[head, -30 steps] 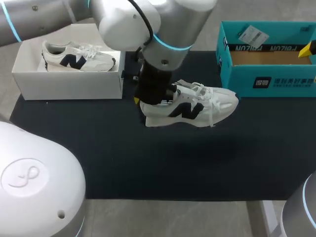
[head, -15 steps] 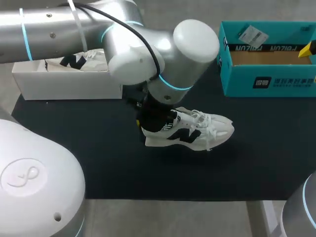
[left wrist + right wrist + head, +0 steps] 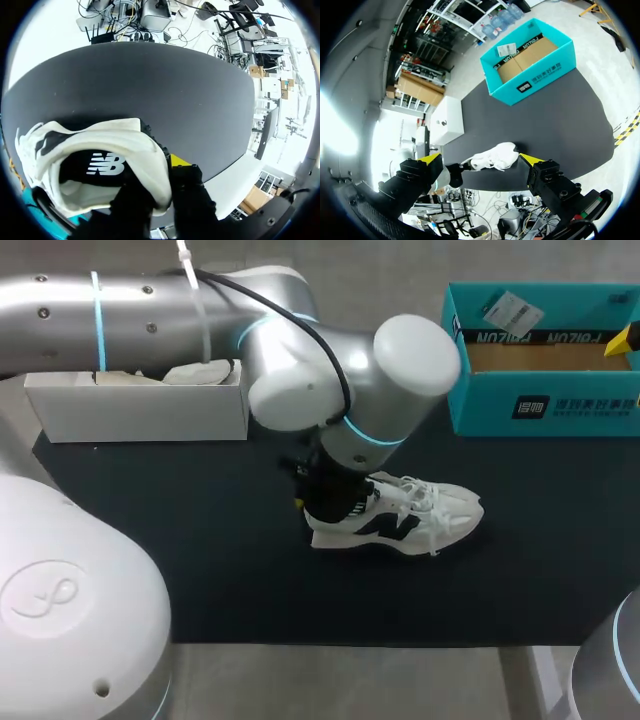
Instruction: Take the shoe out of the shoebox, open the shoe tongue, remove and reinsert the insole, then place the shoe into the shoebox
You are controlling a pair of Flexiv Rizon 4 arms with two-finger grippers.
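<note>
At the middle of the dark tabletop (image 3: 180, 560), closest to the robot of all the things laid out, a white shoe (image 3: 410, 521) with a black side mark lies sole down, its toe pointing toward the right side and its laces loose over the tongue. The left arm (image 3: 300, 370) reaches in across the tabletop and comes down over the heel, hiding it from above. In the left wrist view, the left fingers (image 3: 180, 161) pinch the padded heel collar, the yellow-tipped one pressed against the outside of the collar and the other down inside the shoe's opening, where the dark insole shows. The right fingers (image 3: 431, 158) hang high over the tabletop, spread wide with nothing between them, and they look down on the shoe and both boxes from well above. Farther back, at the left rear of the tabletop, stands the white shoebox (image 3: 140, 412), open at the top, with a second shoe (image 3: 200, 372) inside it, mostly hidden behind the left arm. At the right rear, well apart from the white shoebox, stands an open teal box (image 3: 545, 405) with a brown cardboard floor.
</note>
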